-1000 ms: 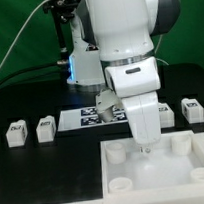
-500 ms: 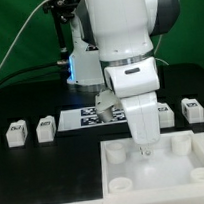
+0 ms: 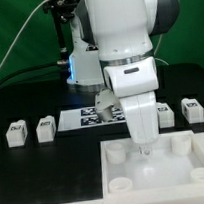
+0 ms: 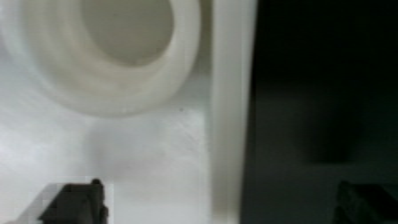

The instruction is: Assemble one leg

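Right now the claw [image 3: 144, 146] hangs low over the big white square part [image 3: 186, 168], its 2 fingers [image 4: 73, 201] spread wide with nothing between them, while the 4 small white legs [image 3: 45, 127] sit apart on the black table [image 3: 55, 164] beside the marker board [image 3: 89, 115].

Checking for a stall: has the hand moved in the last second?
No. The hand stays above the square part, same spot against the marker board.

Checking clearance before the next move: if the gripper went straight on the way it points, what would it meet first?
Probably the white square panel, near its edge beside a round socket. The gripper is open, with one finger seemingly over the black table; depth is unclear.
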Motion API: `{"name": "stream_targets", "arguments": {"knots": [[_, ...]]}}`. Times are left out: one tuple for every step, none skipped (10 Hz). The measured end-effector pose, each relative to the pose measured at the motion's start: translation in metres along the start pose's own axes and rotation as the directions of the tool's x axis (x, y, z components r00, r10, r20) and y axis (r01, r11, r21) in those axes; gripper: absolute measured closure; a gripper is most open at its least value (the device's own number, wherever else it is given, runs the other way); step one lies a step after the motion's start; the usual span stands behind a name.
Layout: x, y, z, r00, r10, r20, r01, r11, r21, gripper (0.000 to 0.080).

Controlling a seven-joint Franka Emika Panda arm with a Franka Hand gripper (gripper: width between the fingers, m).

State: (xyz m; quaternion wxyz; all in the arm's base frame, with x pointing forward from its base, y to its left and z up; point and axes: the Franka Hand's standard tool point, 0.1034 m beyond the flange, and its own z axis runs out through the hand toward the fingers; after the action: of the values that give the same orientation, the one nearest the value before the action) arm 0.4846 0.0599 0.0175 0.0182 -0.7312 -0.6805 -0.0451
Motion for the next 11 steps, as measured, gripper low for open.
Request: {"name": "stream_targets", "arguments": {"knots": [[0.004,-0.005,-0.008,0.999,0.037,0.004,-0.037,0.999,-0.004,0.0151],[0.010,-0.010,-0.014,0.998,0.060,0.005,-0.060,0.998,-0.008,0.0151],[0.018,-0.016,-0.021,0.994,0.111,0.005,-0.111,0.994,-0.014,0.0151],[0.032,-0.019,-0.027,0.983,0.181,0.004,-0.181,0.983,-0.016,0.0151],[0.047,-0.020,-0.030,0.980,0.200,0.001,-0.200,0.980,-0.015,0.0151],[0.060,-0.024,-0.029,0.973,0.229,-0.003,-0.229,0.973,-0.013,0.0151],[0.073,-0.031,-0.029,0.929,0.370,-0.009,-0.370,0.929,-0.011,0.0151],[0.083,-0.041,-0.031,0.894,0.448,-0.010,-0.448,0.894,-0.010,0.0151],[0.093,-0.043,-0.035,0.820,0.572,-0.018,-0.572,0.820,-0.014,0.0151],[0.099,-0.044,-0.037,0.763,0.646,-0.023,-0.646,0.763,-0.013,0.0151],[0.097,-0.044,-0.035,0.729,0.684,-0.022,-0.684,0.729,-0.008,0.0151]]}}
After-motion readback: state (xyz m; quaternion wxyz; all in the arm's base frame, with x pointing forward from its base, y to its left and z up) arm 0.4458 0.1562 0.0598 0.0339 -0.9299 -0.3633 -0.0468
